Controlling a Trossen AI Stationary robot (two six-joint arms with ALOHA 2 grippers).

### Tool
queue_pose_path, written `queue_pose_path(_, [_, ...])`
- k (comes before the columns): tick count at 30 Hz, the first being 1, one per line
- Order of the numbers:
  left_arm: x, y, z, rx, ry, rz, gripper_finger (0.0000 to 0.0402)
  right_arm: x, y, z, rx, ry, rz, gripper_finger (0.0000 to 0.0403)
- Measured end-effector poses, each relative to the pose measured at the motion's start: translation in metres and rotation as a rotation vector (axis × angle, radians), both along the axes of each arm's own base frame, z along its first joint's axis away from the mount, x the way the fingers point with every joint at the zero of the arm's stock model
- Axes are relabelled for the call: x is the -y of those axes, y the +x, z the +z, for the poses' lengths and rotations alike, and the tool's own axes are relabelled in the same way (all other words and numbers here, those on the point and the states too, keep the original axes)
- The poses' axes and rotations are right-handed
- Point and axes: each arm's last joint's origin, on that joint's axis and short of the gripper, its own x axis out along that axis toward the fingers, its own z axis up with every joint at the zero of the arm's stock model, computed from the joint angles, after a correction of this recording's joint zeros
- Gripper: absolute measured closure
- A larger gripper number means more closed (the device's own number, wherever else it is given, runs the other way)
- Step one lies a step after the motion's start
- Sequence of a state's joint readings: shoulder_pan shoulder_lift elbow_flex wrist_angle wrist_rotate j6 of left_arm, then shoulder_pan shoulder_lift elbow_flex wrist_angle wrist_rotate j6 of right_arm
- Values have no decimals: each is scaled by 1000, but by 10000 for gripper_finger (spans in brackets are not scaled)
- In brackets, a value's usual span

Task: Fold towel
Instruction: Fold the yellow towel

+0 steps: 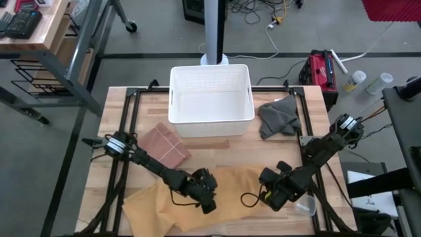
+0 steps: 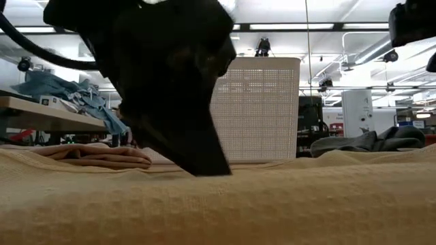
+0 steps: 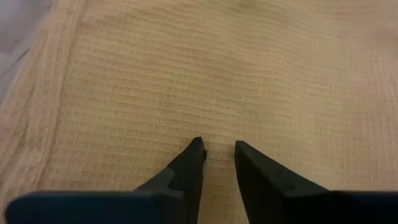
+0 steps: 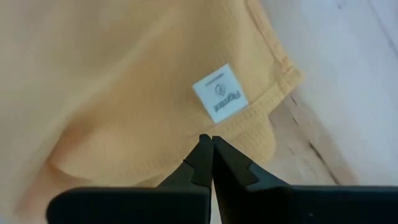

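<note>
yellow waffle-weave cloth, the towel (image 1: 197, 197), lies spread and rumpled over the near part of the wooden bench (image 1: 276, 148), in front of a white perforated basket (image 1: 210, 99). the left gripper (image 1: 207, 197) is down on the middle of the towel; in its wrist view its two dark fingers (image 3: 189, 165) stand slightly spread with the tips touching the weave, nothing caught between them. the right gripper (image 1: 271, 196) sits low at the towel's right edge; in its wrist view the fingers (image 4: 202, 152) are pressed together at the hemmed border, just beside a small white label (image 4: 220, 92) sewn near a corner, and whether any cloth is nipped between the tips cannot be told. a folded reddish-brown cloth (image 1: 166, 146) lies on the bench left of the basket's front, and a crumpled grey cloth (image 1: 277, 117) lies to the basket's right. in the low view the towel (image 2: 218, 204) fills the foreground with the basket (image 2: 255, 109) upright behind it.
</note>
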State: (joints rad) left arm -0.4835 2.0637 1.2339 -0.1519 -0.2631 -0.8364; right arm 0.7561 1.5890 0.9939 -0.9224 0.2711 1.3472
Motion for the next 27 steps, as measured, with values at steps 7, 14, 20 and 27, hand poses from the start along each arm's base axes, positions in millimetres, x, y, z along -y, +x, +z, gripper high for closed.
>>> queue_pose_path(7, [2, -5, -8, -36, -14, 45, 331, -2, 1, -2, -22, 60, -16, 354])
queue_pose_path(14, [2, -7, -8, -50, -11, 49, 350, 3, -2, -12, -11, 84, -102, 273])
queue_pose_path(20, [3, -7, -9, -50, -6, 49, 364, 10, 2, -32, 47, 179, -108, 231])
queue_pose_path(27, [3, -8, -9, -43, 3, 46, 361, 11, 5, -32, 31, 191, -48, 242])
